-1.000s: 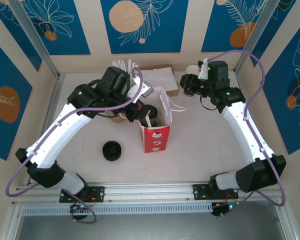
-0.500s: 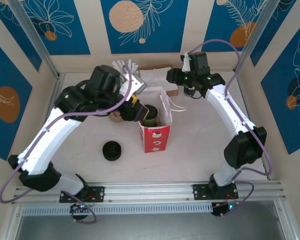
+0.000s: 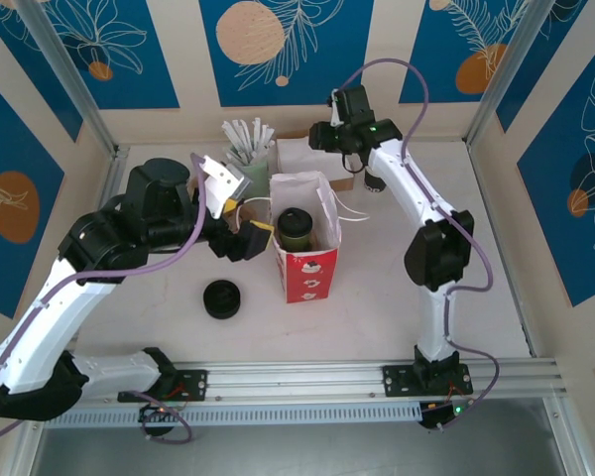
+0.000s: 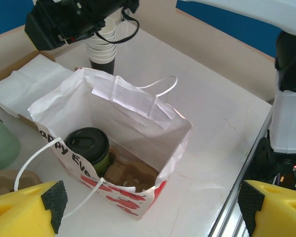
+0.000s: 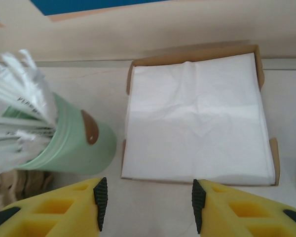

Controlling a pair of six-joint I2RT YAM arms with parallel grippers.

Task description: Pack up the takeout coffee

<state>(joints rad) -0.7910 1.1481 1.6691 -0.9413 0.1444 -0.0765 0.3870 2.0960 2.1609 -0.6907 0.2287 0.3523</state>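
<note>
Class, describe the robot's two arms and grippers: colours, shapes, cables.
Both the left arm and right arm have white links with black joints, and a purple cable loops along each. The left gripper and right gripper have blocky yellow fingers tipped with black pads.

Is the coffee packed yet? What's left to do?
Yes, mostly. The takeout coffee stands inside the bag. The left end effector is open beside it, holding nothing. The right end effector hovers above the napkins, so adding one may be what's left.
</note>
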